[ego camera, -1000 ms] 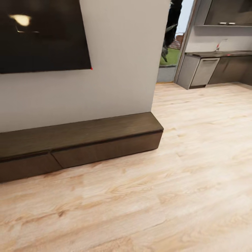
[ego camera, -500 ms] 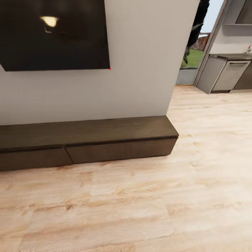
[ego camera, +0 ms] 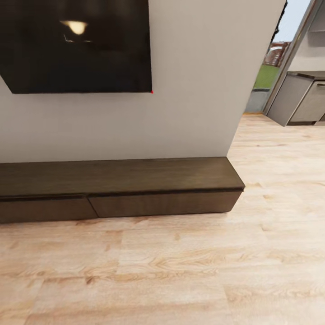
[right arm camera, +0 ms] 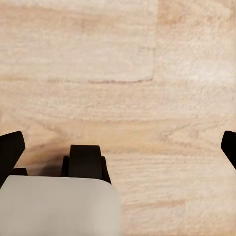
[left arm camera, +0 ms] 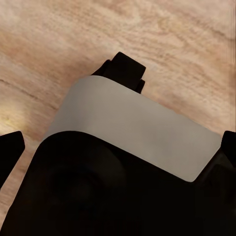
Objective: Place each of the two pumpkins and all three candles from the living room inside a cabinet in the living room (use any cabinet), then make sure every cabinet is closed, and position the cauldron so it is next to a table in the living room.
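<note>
The cabinet (ego camera: pixel 135 189) is long, low, dark brown wood-grain; its flat fronts are shut; it sits against the wall.

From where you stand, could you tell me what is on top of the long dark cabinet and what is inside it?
The cabinet's top is bare wood, with a dark screen on the wall above. Both fronts look shut, so whatever is inside cannot be seen.

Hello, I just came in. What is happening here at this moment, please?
Nothing is being handled right now. The robot faces a long, low, dark wood cabinet standing against a white wall, under a dark screen. The cabinet fronts look shut. Both wrist cameras look down at bare wooden floor, and the fingertips of the left gripper and the right gripper are wide apart and hold nothing. To the right, grey kitchen units show.
</note>
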